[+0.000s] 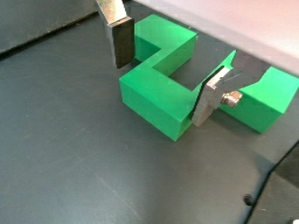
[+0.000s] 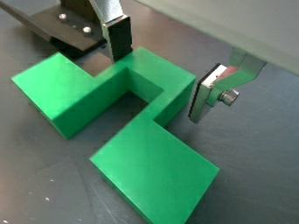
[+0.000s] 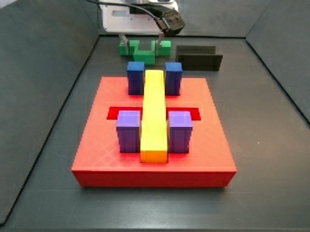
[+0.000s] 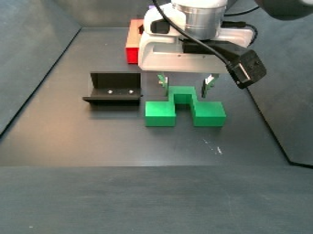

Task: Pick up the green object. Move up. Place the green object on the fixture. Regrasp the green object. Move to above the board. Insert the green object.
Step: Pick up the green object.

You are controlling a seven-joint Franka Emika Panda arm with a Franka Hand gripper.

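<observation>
Dark grey floor fills the cell, with walls around it. Green object lies flat on the floor at mid-frame in a side view, just right of the fixture, which sits empty at centre left. Hand is low over the green object, fingers apart and straddling its middle web. In both wrist views one finger stands on one side of the web and the other stands on the opposite side; both look close to the plastic, but contact is not clear, so not clamped yet. Green object still rests on the floor, not lifted.

Board takes the centre of a side view, carrying the yellow bar with blue blocks at its far end and purple blocks nearer. Its slot shows beside the bar and looks unfilled.

Progress judgement: very early, first pick-up step, grasp about to close. Left: close, lift, place on fixture, regrasp, move above board, insert.
</observation>
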